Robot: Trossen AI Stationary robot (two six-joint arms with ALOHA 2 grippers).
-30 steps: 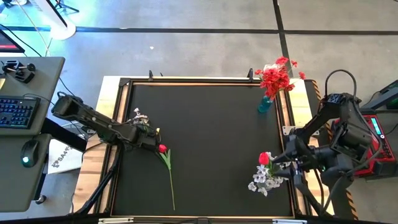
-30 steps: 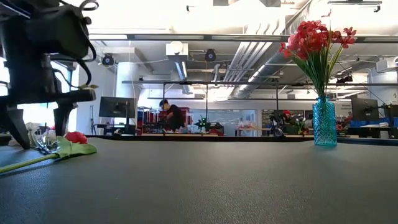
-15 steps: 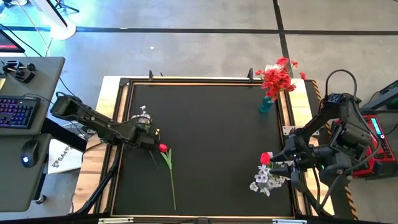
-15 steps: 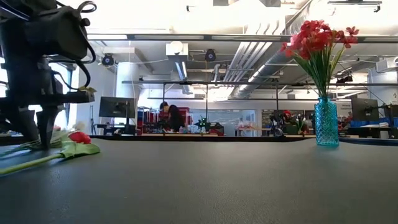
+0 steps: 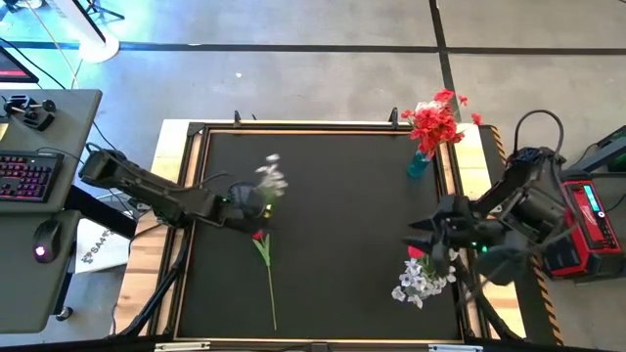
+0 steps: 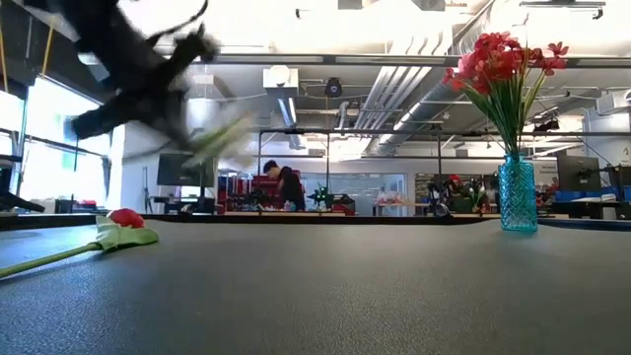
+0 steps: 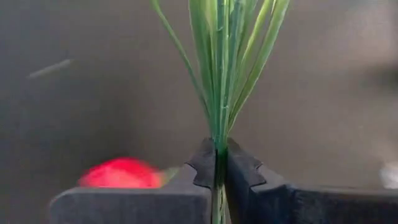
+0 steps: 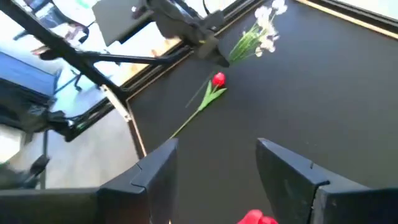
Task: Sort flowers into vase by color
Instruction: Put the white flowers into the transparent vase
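Right now your black matte counter (image 5: 333, 225) carries the sorting job, and the biggest thing standing on it is the teal patterned glass vase (image 6: 516, 194) at the far right corner, filled with red blossom clusters on green stems (image 5: 432, 121). That looks like your red group already gathered, so reds should go there.

Near the right edge, a bunch with small white blossoms and a red bloom (image 5: 421, 276) sits by the right arm. Whether a vase holds it you cannot tell from above. Your right tool (image 8: 214, 171) hovers just above that bunch, its two dark fingers spread wide with nothing between them. The arm reaches in from the right side of the counter, folded at the elbow, wrist pointing inward across the counter, and it is moving.

On the left half, a single red bud on a long thin green stem (image 5: 262, 264) lies flat on the counter, bud toward the left arm, stem trailing toward the near edge. It is untouched and still to be sorted.

Your left tool (image 7: 217, 168) is clamped on the thin green stems of a spray of small white blossoms (image 5: 271, 176), pinching them low so the blossoms stand clear ahead of the fingers. The left arm stretches in from the left edge, long and low, with the spray lifted off the counter just beside the red bud. Judging by colour, this spray belongs with the white bunch, well apart across the counter.
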